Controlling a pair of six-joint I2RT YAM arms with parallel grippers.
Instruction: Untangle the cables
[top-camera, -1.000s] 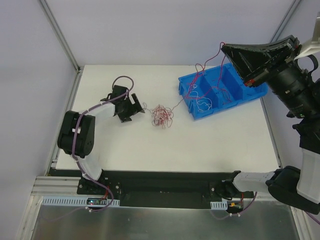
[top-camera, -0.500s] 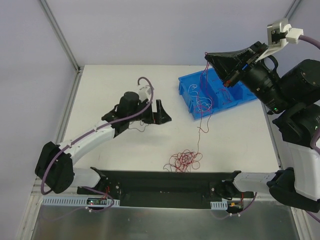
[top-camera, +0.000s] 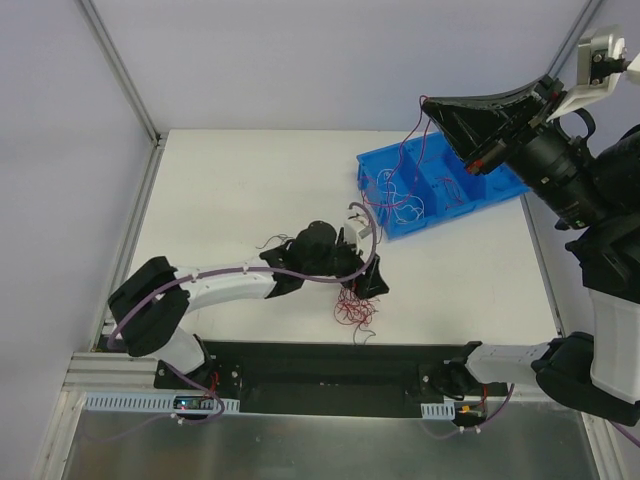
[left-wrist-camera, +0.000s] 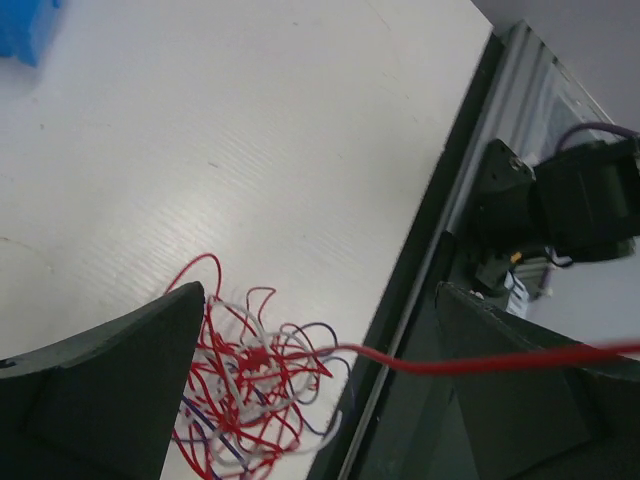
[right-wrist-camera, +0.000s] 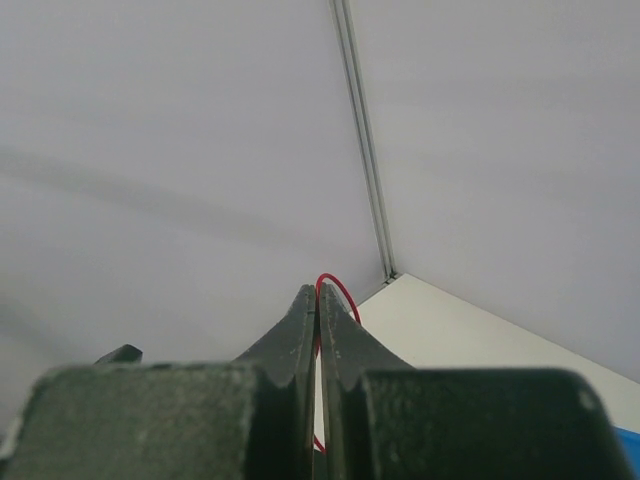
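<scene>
Left gripper (left-wrist-camera: 320, 300) gapes empty over the six-o'clock tangle (left-wrist-camera: 250, 375); right gripper (right-wrist-camera: 318, 292), at two o'clock, pinches a red strand (right-wrist-camera: 345, 292).

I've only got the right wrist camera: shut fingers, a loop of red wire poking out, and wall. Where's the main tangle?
Observer: The tangle lies at the near edge of the table, well away from you.
Operator: Is the other arm on it?
Observer: The left fingers are wide open over it, gripping nothing.
Operator: And what's under my hand?
Observer: The right fingers are high above a blue bin, and thin wires hang from them down to the tangle.
</scene>
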